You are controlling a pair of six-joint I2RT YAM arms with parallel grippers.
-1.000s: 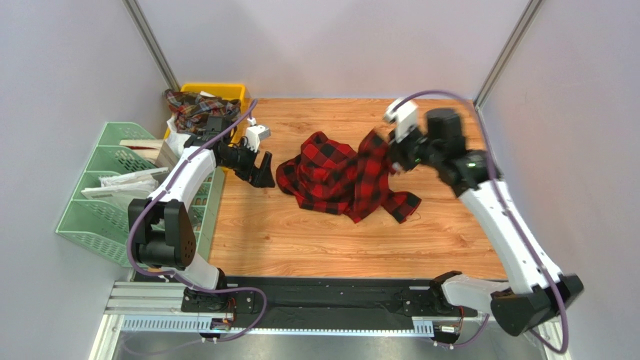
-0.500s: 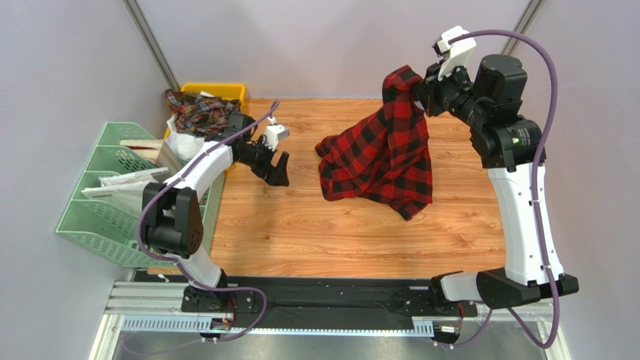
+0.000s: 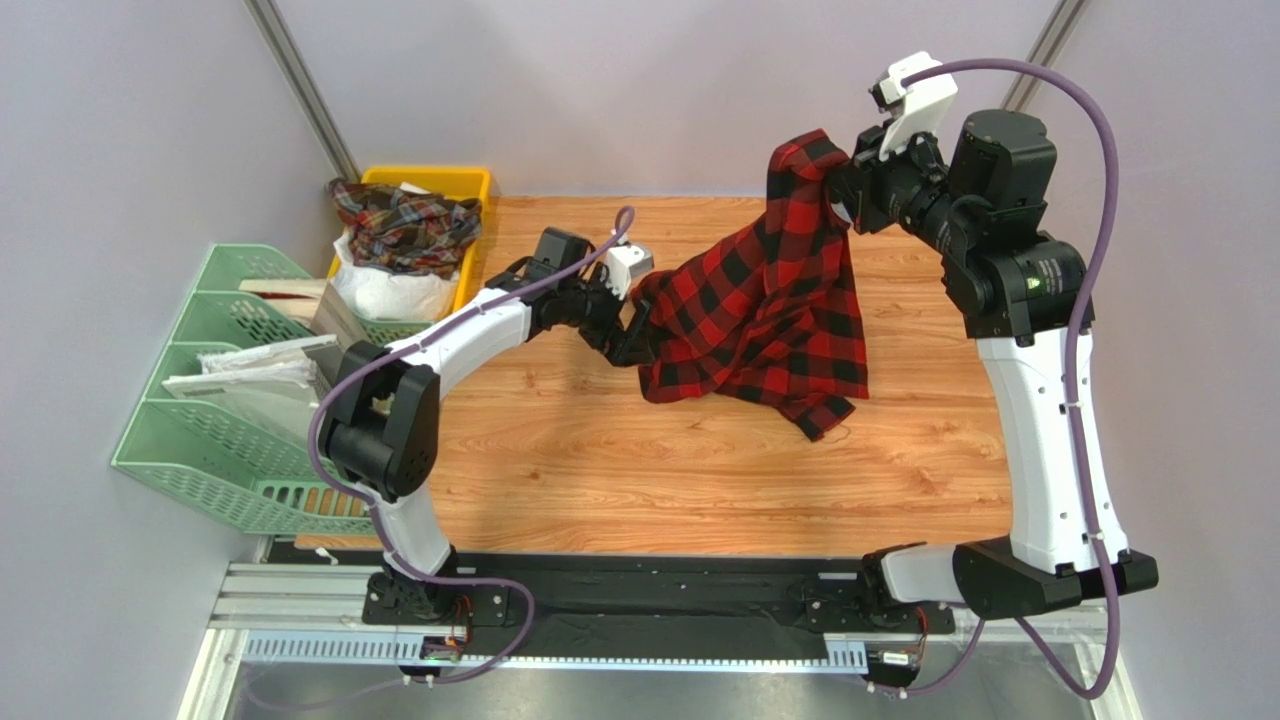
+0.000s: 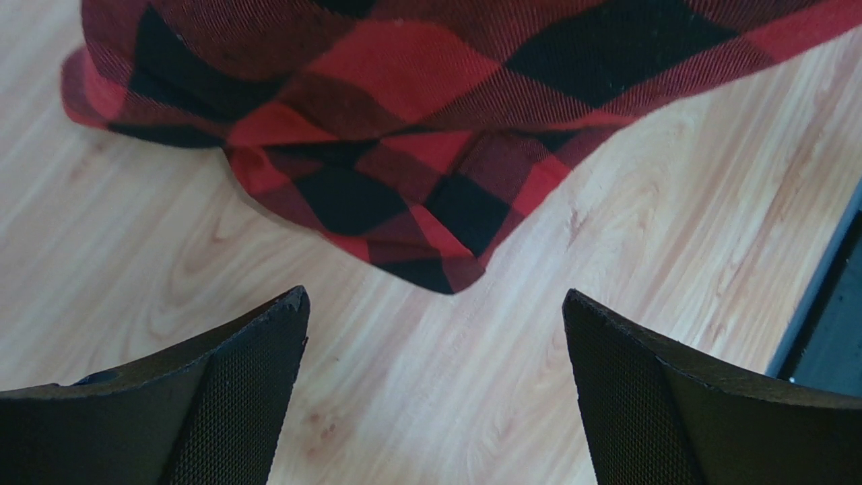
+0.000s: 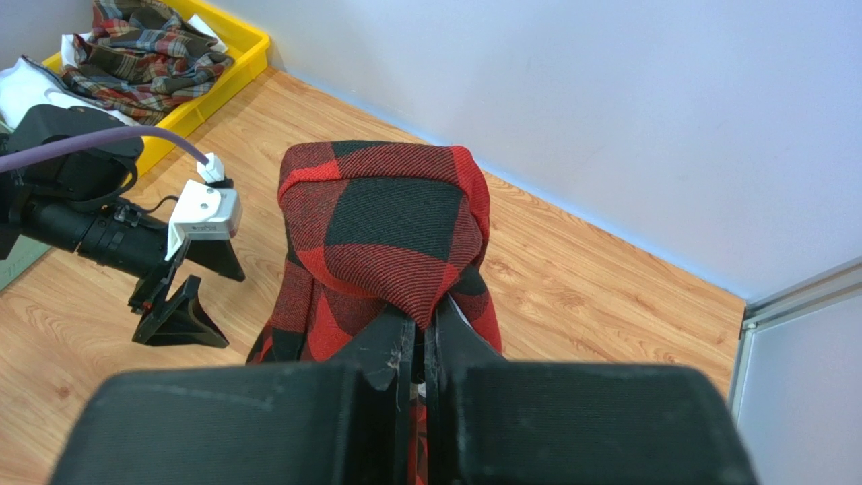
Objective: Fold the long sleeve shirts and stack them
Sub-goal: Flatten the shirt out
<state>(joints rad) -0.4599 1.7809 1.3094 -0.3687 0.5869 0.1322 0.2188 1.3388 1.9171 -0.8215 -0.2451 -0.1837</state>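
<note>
At far right | spreading: right end effector (image 3: 839, 174) clamps red-and-black plaid flannel shirt (image 3: 774, 293) aloft | left end effector (image 4: 435, 303) apart | next we pinch hanging corner (image 4: 440, 271)

No readable text, label or number anywhere.

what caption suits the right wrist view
Right gripper pinches a raised fold of the red-and-black shirt; open left gripper hovers beside it.
</note>
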